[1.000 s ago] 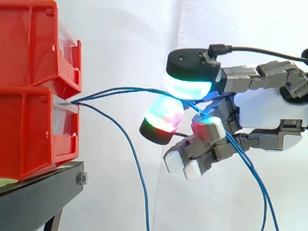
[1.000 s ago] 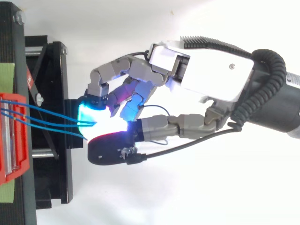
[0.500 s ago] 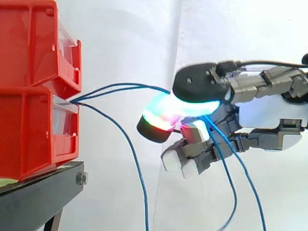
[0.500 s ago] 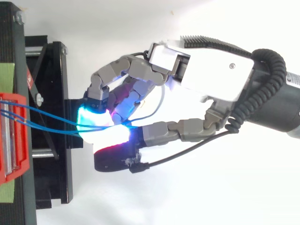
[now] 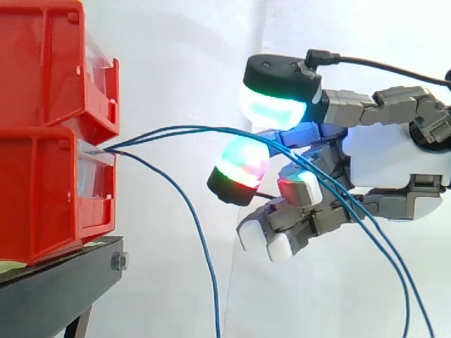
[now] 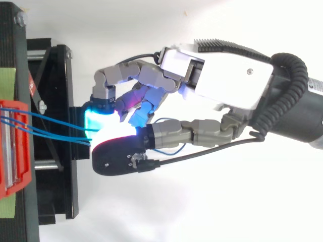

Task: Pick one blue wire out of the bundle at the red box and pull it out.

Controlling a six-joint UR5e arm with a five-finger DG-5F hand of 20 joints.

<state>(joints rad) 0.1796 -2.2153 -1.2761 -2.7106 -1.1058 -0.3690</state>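
Several thin blue wires (image 5: 176,130) leave the front slot of the lower red box (image 5: 42,190) and run right to my hand (image 5: 394,158). Two of them pass through the gap between the raised thumb pad (image 5: 273,109), glowing green and cyan, and a fingertip (image 5: 243,162) glowing red and green below it. Thumb and fingertip stand apart, neither pressing the wires. Past the gap the wires slope down over the curled lower fingers (image 5: 282,236) to the bottom right. From above, the hand (image 6: 227,75) sits just right of the box (image 6: 15,146), with the wires (image 6: 55,131) stretched between.
A third blue wire (image 5: 194,225) droops from the same slot to the bottom edge. A second red bin (image 5: 42,63) is stacked on the lower one. Both rest on a black stand (image 5: 56,289), before a white curtain.
Half a second ago the thumb was pressed down on the fingertip with the wires between. It has since lifted, and the wires run straighter through the gap. The hand is still as far from the box.
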